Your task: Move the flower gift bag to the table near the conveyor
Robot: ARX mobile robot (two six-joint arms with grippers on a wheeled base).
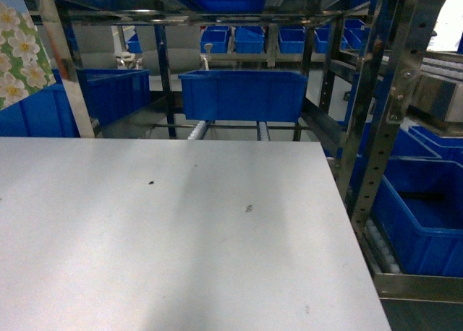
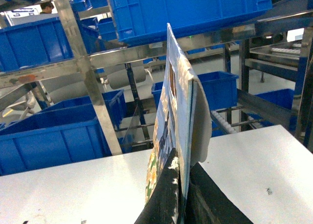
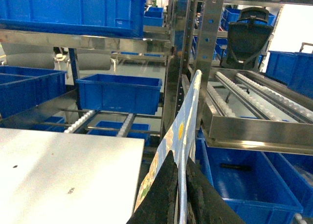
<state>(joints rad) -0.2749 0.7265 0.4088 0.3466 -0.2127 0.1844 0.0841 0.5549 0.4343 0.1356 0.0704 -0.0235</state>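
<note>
Two grippers each pinch a flat, folded gift bag by its lower edge. In the left wrist view the left gripper [image 2: 180, 194] is pressed together on a flowered bag [image 2: 177, 121] that stands upright from the bottom middle of the frame, thin edge toward the camera. In the right wrist view the right gripper [image 3: 180, 199] is closed the same way on a second bag [image 3: 183, 131], also edge-on and upright. Gripping low on the folded side looks like a way to keep the limp paper from flopping and to leave the bottom free to meet a surface.

In the head view only a corner of a white-flowered bag [image 1: 20, 49] shows, at the upper left. So that bag is held in the air close to the robot, not yet set down. The right bag is out of the head view.

The table's white top shows only a few dark specks. The roller rack [image 1: 376, 248] runs along its right edge and behind it, so anywhere on this top counts as near the conveyor. Lowering the bag would seem the remaining step.
</note>
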